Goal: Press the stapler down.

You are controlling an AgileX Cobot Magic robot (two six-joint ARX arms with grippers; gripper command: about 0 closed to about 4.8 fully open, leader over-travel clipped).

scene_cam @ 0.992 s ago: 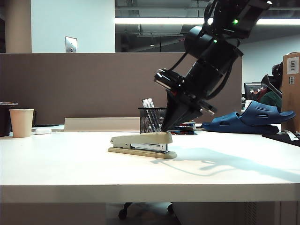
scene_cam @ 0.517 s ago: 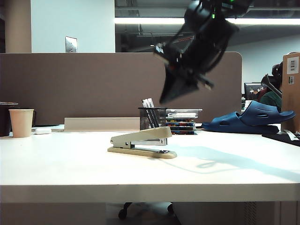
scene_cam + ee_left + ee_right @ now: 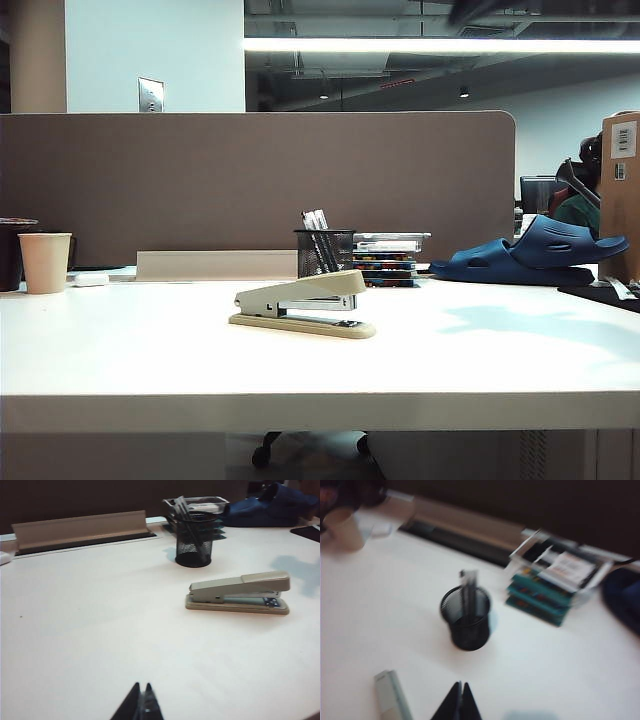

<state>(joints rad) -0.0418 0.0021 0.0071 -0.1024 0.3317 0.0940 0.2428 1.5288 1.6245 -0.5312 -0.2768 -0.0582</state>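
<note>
The white table carries, from left to right in the exterior view, one paper cup, one long beige trunking strip along the partition, one stapler, one black mesh pen holder, one stack of flat trays and two blue clogs at the far right. The stapler lies near the middle of the table, in front of the pen holder and apart from it, flat on its long base with the top arm raised slightly at the right end and the silver magazine visible between arm and base. Nothing touches the stapler. Only the right gripper appears in the exterior view, as a dark blur at the top edge. The left gripper is seen only in the left wrist view, suspended over bare table surface well apart from the stapler; its two dark fingertips meet at a point and grasp nothing. The right gripper is seen also in the blurred right wrist view, above the table near the pen holder, with one end of the stapler just beside it; its fingertips are likewise pressed together with nothing between them. The pen holder contains a few pens; an exact count cannot be determined.
</note>
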